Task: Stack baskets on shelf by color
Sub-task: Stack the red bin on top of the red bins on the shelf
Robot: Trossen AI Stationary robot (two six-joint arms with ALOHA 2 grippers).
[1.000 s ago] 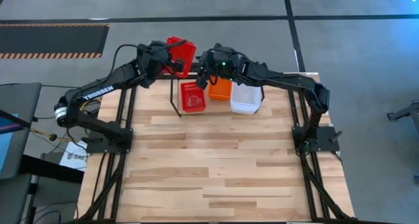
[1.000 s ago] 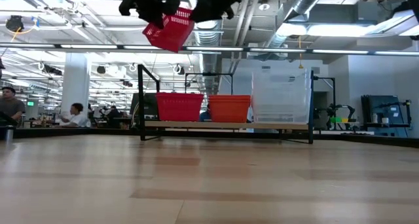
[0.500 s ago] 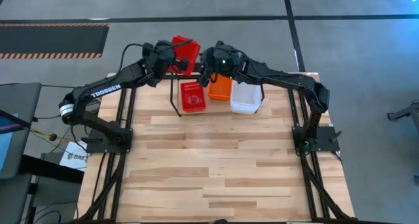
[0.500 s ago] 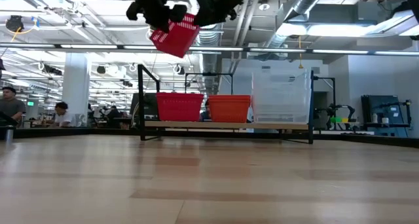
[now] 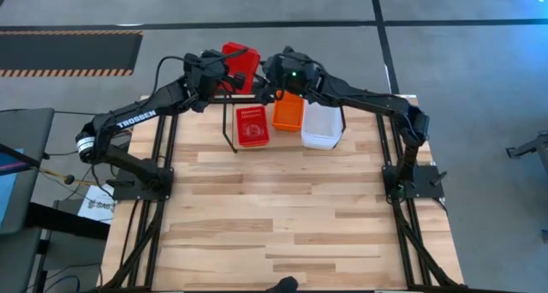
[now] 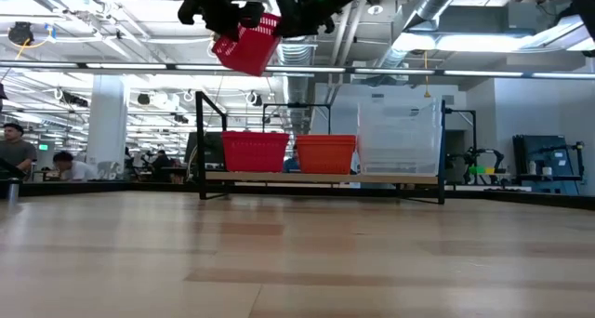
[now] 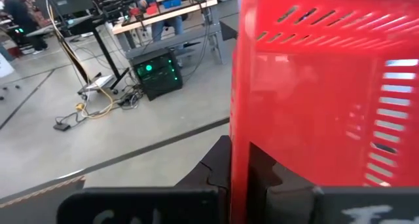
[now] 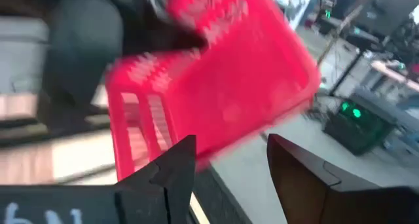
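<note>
Four baskets show in all. Two are red: one red basket (image 5: 241,63) held up in the air and a second red basket (image 5: 252,126) sitting on the shelf (image 6: 321,178). There is one orange basket (image 5: 288,112) and one clear basket (image 5: 322,128), both on that same shelf. There is one shelf. Two robot arms reach over one wooden table (image 5: 274,224). In the room behind, two people are visible at the far side.
</note>
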